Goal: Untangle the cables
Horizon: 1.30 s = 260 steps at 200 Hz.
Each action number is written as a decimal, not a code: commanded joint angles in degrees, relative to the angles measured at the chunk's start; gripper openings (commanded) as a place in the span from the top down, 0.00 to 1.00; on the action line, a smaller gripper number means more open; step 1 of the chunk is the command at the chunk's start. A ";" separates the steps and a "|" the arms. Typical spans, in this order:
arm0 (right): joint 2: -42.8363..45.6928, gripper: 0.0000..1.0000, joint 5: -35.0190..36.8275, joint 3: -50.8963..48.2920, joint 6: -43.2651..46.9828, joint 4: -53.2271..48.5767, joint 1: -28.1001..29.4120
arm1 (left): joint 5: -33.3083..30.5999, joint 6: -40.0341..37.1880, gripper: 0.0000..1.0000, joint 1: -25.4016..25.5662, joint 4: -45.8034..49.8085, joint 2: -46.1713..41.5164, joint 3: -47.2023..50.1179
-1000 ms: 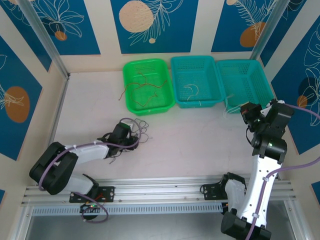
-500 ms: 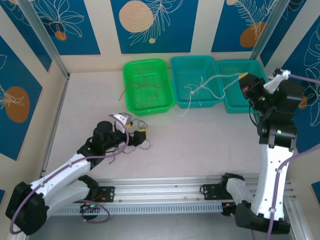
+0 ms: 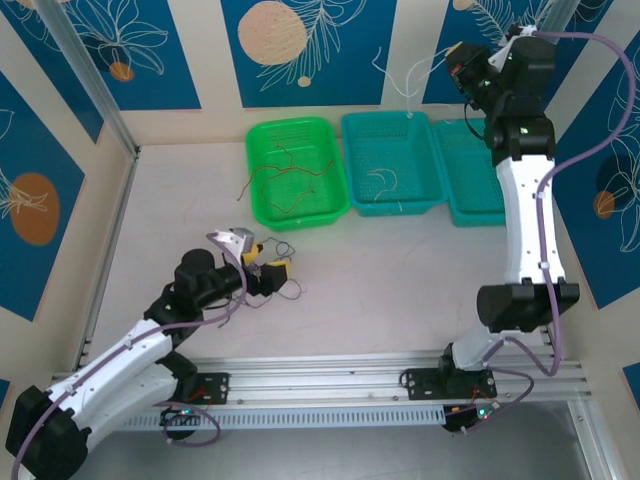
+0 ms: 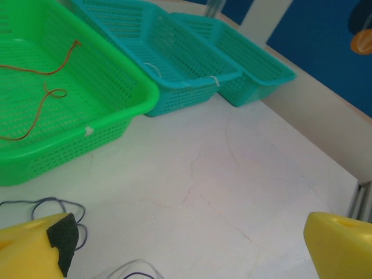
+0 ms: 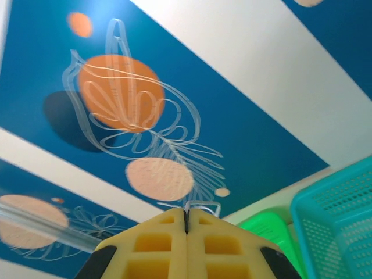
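Right pincer [image 5: 187, 216] clamping whitish cable [image 5: 202, 203], left pincer [image 3: 257, 256] agape

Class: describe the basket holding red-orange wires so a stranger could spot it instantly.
Three baskets line the far edge of the table, below the blue patterned wall. Take the leftmost basket. It alone is bright green; the middle basket and right basket are teal.

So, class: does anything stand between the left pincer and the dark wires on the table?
Nothing visible does. The open left pincer is right beside the dark wires, with only bare table between them.
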State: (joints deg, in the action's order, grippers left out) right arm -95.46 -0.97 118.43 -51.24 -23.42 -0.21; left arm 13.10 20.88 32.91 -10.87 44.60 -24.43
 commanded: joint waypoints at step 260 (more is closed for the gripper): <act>15.01 0.38 -2.94 -54.59 18.09 -7.38 43.93 | 1.71 21.73 0.45 -10.95 5.18 30.82 -5.18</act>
State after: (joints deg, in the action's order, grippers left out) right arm -73.87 -6.83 63.33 -34.87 -30.85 39.81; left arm 6.72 41.87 22.48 -1.13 71.68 -28.25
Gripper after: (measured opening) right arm 0.626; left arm 0.581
